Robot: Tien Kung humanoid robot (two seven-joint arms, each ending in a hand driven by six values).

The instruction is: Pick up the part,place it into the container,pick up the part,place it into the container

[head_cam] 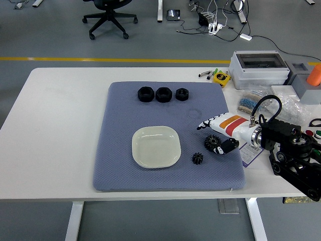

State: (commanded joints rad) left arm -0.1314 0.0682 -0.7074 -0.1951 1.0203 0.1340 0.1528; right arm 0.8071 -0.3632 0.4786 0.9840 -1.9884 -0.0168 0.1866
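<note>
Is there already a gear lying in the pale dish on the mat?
No, the dish holds nothing; one gear lies on the mat and another gear sits at the right hand.

Textured cloth mat — glossy plate

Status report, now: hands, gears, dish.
Right hand low over larger gear, thumb beside it, grasp unconfirmed. Left arm out of view. Smaller gear loose on mat. Dish empty, path clear.

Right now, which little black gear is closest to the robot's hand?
The bigger gear, right beside the right hand. The smaller gear lies farther off, nearer the dish.
</note>
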